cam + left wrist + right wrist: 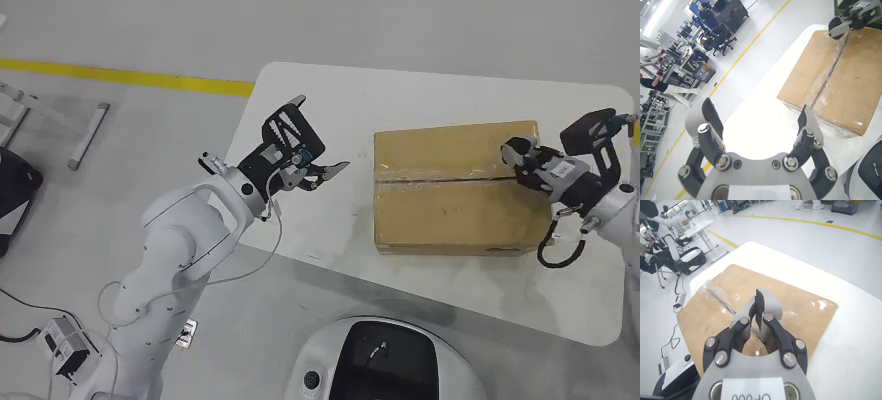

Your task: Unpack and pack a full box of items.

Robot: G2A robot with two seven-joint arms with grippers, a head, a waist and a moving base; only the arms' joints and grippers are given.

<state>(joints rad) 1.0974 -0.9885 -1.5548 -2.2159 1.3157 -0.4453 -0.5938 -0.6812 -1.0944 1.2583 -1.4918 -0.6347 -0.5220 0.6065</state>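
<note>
From above, a closed brown cardboard box (450, 190) sits on the right half of a white, round-cornered bench (330, 222). Its two top flaps meet in a seam under crinkled clear tape (440, 178). The left gripper (320, 135) hangs over the bench's left part, well apart from the box. The right gripper (516, 163) is at the seam's right end. A yellow floor line (120, 76) runs beyond the bench's far side.

In the left wrist view, that gripper's black ribbed fingers (712, 117) are spread wide with nothing between them. The box top bears a small handwritten scrawl (856, 75), too sketchy to read. A white printed label (836, 130) runs low along one side, its print too fine to make out.

In the right wrist view, the toothed fingers (759, 308) are pressed together, gripping nothing, over the glossy, wrinkled tape. I cannot tell whether they touch it.
</note>
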